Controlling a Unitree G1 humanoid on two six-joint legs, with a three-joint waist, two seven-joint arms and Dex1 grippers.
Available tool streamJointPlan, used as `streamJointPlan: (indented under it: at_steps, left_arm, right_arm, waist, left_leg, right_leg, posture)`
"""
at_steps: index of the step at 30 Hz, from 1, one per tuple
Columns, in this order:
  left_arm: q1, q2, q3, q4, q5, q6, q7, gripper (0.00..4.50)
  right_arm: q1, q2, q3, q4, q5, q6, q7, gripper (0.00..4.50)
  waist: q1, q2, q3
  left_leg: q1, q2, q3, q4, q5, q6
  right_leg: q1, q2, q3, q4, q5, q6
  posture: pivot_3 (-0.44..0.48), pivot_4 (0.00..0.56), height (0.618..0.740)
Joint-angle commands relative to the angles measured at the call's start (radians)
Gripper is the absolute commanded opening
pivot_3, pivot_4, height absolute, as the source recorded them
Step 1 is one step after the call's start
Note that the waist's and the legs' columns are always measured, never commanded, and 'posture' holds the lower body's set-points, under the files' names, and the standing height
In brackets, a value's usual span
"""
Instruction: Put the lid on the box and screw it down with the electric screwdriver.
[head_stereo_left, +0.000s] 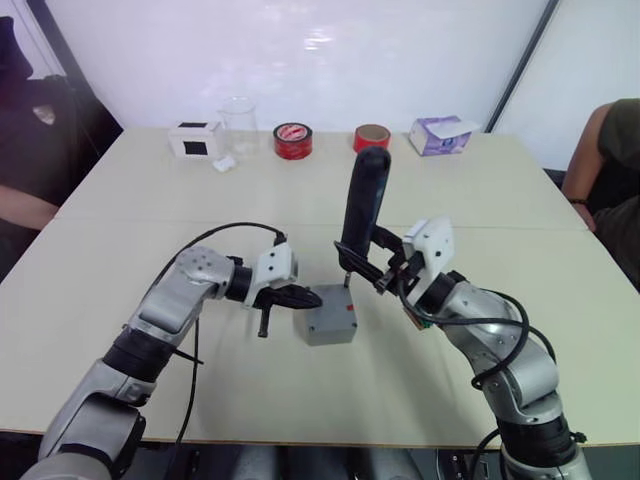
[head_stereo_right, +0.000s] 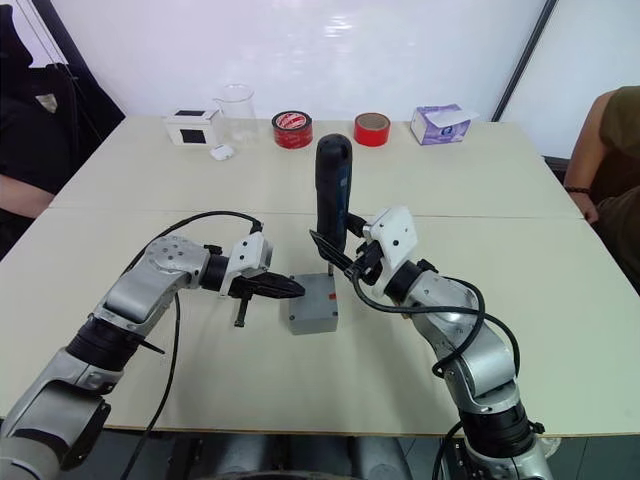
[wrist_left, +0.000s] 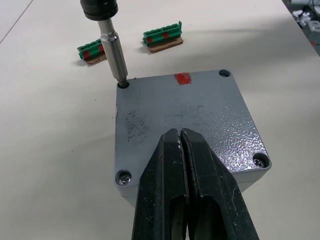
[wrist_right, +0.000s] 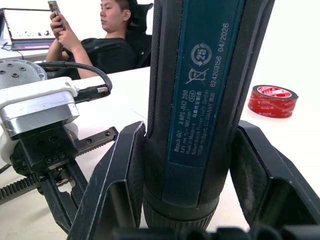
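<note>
The grey lid lies on the box at mid-table, with a red mark near one edge and screw heads in three corners. My right gripper is shut on the black electric screwdriver, which stands upright. Its metal bit rests in one corner hole of the lid. In the right wrist view both fingers clamp the tool's body. My left gripper is shut, empty, with its tips on or just above the lid's middle. The box's inside is hidden.
Two green terminal blocks lie to the right of the box. Along the far edge stand a white-and-black cube, a clear beaker, two red tape rolls and a purple tissue carton. People sit at the left and right sides.
</note>
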Motion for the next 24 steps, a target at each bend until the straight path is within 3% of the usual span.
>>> streamJointPlan:
  at_steps: [1,18,24]
  left_arm:
    - [0.015,0.009,-0.026,0.015,0.045,0.002,0.002,0.00]
    - [0.022,0.005,-0.028,-0.004,0.042,0.013,0.005,0.00]
    - [0.021,0.005,-0.025,-0.018,0.037,0.022,0.008,0.00]
  right_arm:
    - [0.052,-0.030,0.061,0.076,-0.032,0.104,-0.003,1.84]
    - [0.026,-0.050,0.057,0.081,-0.036,0.109,-0.010,1.84]
    - [-0.040,-0.054,-0.007,0.038,0.009,0.109,-0.008,1.84]
  waist:
    - [0.000,0.000,-0.003]
    - [0.001,0.000,-0.004]
    - [0.001,0.002,-0.003]
  left_leg:
    - [0.000,0.000,0.000,0.000,0.000,0.000]
    - [-0.001,0.002,-0.001,-0.001,0.000,0.000]
    - [-0.003,0.001,-0.001,-0.001,0.000,0.000]
  right_leg:
    - [0.000,0.000,0.000,0.000,0.000,0.000]
    - [0.000,-0.003,0.000,-0.003,0.000,0.000]
    - [-0.002,-0.009,-0.002,-0.004,0.000,0.000]
  posture:
    - [0.000,0.150,0.740]
    - [0.000,0.150,0.740]
    - [0.000,0.150,0.740]
